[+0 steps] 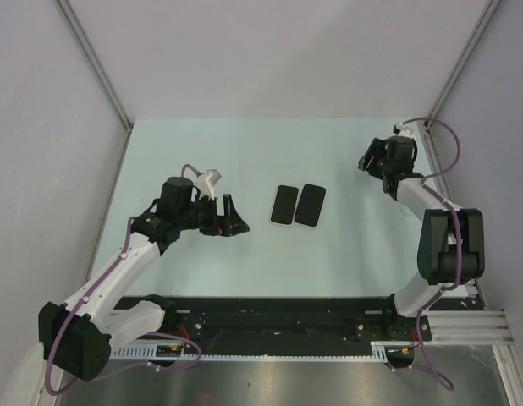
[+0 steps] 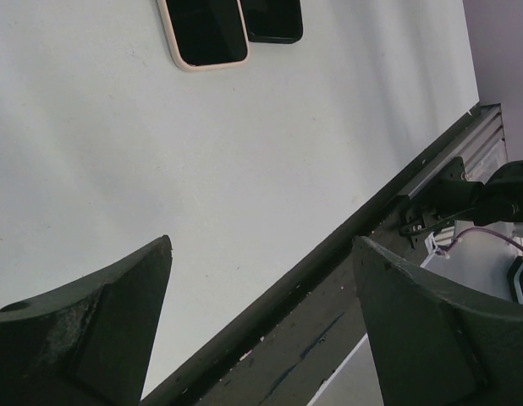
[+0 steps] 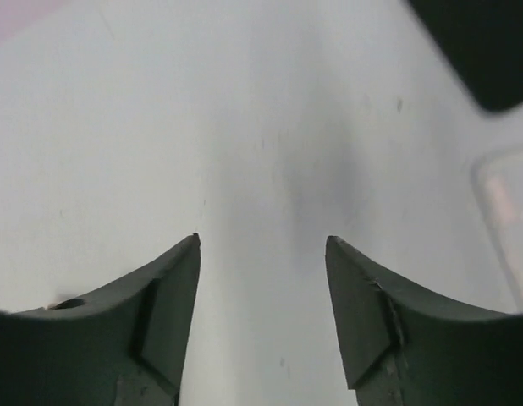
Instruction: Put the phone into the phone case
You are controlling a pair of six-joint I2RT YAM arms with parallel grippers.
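Two flat items lie side by side at the table's middle. The left one is the phone case (image 1: 283, 205), cream-rimmed with a dark face. The right one is the black phone (image 1: 311, 205). Both show at the top of the left wrist view: the case (image 2: 206, 34) and the phone (image 2: 272, 21). My left gripper (image 1: 232, 218) is open and empty, left of the case and apart from it; in its wrist view the gripper (image 2: 261, 245) holds nothing. My right gripper (image 1: 369, 159) is open and empty at the far right, and its wrist view (image 3: 262, 239) shows bare table between the fingers.
The black rail (image 1: 278, 313) runs along the table's near edge and crosses the left wrist view (image 2: 329, 254). Grey walls enclose the table. In the right wrist view a dark corner (image 3: 490, 51) and a pale rounded outline (image 3: 507, 220) sit at the right edge, too blurred to identify.
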